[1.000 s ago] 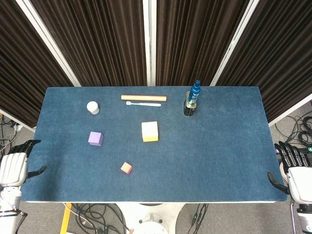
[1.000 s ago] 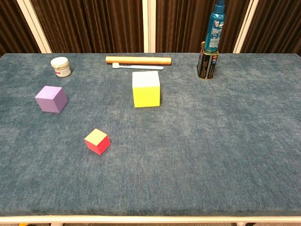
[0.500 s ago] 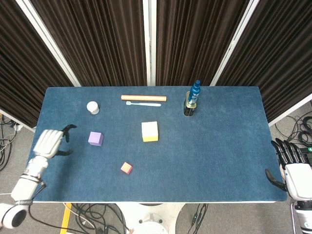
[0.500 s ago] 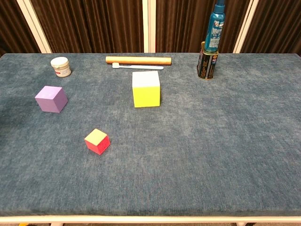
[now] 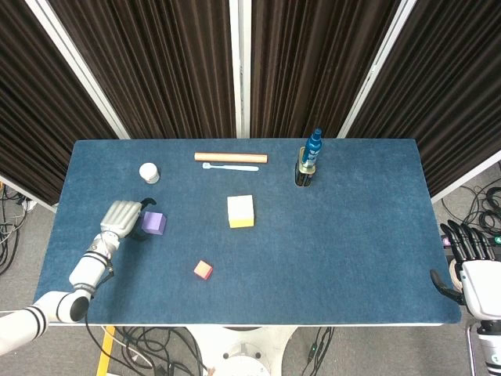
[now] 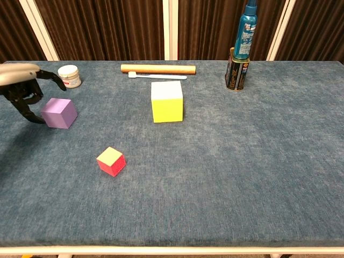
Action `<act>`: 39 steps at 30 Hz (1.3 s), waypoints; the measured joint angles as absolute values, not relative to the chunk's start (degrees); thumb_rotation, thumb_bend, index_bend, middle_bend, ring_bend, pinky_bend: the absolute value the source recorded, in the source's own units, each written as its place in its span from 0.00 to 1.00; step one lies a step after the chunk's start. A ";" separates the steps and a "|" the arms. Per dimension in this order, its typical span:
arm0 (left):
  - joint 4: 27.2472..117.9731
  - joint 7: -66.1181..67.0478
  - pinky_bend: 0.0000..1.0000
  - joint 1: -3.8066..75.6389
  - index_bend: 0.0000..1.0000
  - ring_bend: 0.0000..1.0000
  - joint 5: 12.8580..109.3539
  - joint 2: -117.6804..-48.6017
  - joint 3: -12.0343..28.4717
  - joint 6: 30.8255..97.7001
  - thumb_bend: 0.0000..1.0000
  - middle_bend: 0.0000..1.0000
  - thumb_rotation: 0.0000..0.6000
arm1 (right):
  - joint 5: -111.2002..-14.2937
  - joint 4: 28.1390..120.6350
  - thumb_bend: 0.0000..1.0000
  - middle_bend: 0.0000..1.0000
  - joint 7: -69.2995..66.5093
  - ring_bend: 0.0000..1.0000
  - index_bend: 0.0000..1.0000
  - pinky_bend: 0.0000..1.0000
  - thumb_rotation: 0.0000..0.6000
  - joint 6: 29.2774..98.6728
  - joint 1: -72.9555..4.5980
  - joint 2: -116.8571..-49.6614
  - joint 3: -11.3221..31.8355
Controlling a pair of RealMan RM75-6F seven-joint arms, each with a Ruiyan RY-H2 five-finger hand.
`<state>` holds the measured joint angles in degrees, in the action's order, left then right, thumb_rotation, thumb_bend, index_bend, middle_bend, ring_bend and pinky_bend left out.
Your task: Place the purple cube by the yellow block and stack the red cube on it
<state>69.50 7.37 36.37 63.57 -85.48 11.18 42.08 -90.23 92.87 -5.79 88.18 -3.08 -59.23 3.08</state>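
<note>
Head view: left hand (image 5: 123, 216) over the blue table (image 5: 352, 235), just beside the purple cube (image 5: 154, 223) on its left side; fingers curled downward, spread apart, holding nothing. Contact with the cube cannot be told from this angle. Purple cube well apart from the yellow block (image 5: 240, 211), which sits near table centre. Red cube (image 5: 203, 270) lies nearer the front edge, between the two and apart from both. Right hand (image 5: 473, 270) off the table's right front corner, fingers extended and apart, empty. Along the far side: white jar (image 5: 149, 172), wooden rod (image 5: 231, 157) with a toothbrush (image 5: 230, 166) just beside it, and a tin (image 5: 304, 174) with a blue bottle (image 5: 314, 147) standing upright on top of it.

Chest view: left hand (image 6: 22, 88) enters from the left edge, dark fingertips (image 6: 33, 117) spread and hanging just left of the purple cube (image 6: 58, 113); nothing gripped. Red cube (image 6: 111, 161) sits turned corner-forward, alone. Yellow block (image 6: 167, 101) upright, untouched. Right hand not visible in this view.
</note>
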 measured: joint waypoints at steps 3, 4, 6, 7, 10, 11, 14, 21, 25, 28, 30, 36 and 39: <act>68.31 8.32 1.00 37.15 0.34 0.98 61.02 -86.44 11.24 41.21 0.09 0.96 1.00 | -89.98 92.85 0.24 0.04 -5.71 0.00 0.00 0.06 1.00 88.15 -2.95 -59.24 3.02; 68.02 8.39 1.00 37.32 0.35 0.98 60.29 -86.66 11.31 41.01 0.10 0.96 1.00 | -89.94 92.87 0.24 0.04 -5.71 0.00 0.00 0.06 1.00 88.12 -2.95 -59.24 3.02; 67.30 8.46 1.00 37.74 0.39 0.98 58.67 -87.18 11.47 40.47 0.14 0.96 1.00 | -89.93 92.97 0.24 0.04 -5.64 0.00 0.00 0.06 1.00 88.06 -2.99 -59.24 3.04; 66.95 8.47 1.00 37.91 0.41 0.98 58.05 -87.42 11.54 40.26 0.15 0.96 1.00 | -89.93 93.00 0.24 0.04 -5.62 0.00 0.00 0.06 1.00 88.05 -3.01 -59.25 3.05; 65.58 8.63 1.00 38.49 0.50 0.99 56.40 -88.30 11.64 39.78 0.21 0.96 1.00 | -89.95 93.07 0.24 0.04 -5.58 0.00 0.00 0.06 1.00 88.07 -3.02 -59.24 3.05; 65.21 8.70 1.00 38.69 0.53 0.99 55.90 -88.62 11.70 39.75 0.22 0.97 1.00 | -89.96 93.05 0.24 0.04 -5.58 0.00 0.00 0.06 1.00 88.11 -3.00 -59.25 3.04; 65.16 8.17 1.00 38.93 0.58 1.00 54.77 -89.04 12.23 39.85 0.26 0.97 1.00 | -90.07 93.03 0.24 0.04 -5.68 0.00 0.00 0.06 1.00 88.19 -2.94 -59.22 2.97; 69.57 5.09 1.00 39.16 0.58 1.00 54.62 -87.79 13.75 40.19 0.27 0.97 1.00 | -90.30 92.86 0.24 0.05 -6.16 0.00 0.00 0.06 1.00 88.92 -2.54 -58.99 2.87; 73.58 3.67 1.00 39.15 0.58 0.99 59.14 -86.29 13.50 41.29 0.27 0.97 1.00 | -90.41 92.51 0.24 0.05 -6.47 0.00 0.00 0.06 1.00 89.44 -2.07 -58.99 2.61; 76.88 2.62 1.00 39.31 0.57 0.99 64.74 -85.36 12.75 42.53 0.27 0.96 1.00 | -90.49 92.40 0.24 0.05 -6.60 0.00 0.00 0.06 1.00 89.65 -1.85 -59.00 2.47; 78.84 2.11 1.00 39.66 0.57 0.99 69.05 -85.05 12.05 43.51 0.27 0.96 1.00 | -90.50 92.41 0.24 0.05 -6.62 0.00 0.00 0.06 1.00 89.85 -1.69 -58.90 2.44; 80.04 2.42 1.00 43.63 0.56 0.98 79.95 -86.49 10.14 45.08 0.27 0.95 1.00 | -90.45 92.31 0.24 0.05 -6.77 0.00 0.00 0.06 1.00 90.39 -1.16 -58.65 2.32; 79.02 2.79 1.00 46.91 0.54 0.98 82.60 -87.71 9.59 44.08 0.27 0.95 1.00 | -90.21 92.25 0.24 0.05 -6.88 0.00 0.00 0.06 1.00 90.26 -1.09 -58.60 2.32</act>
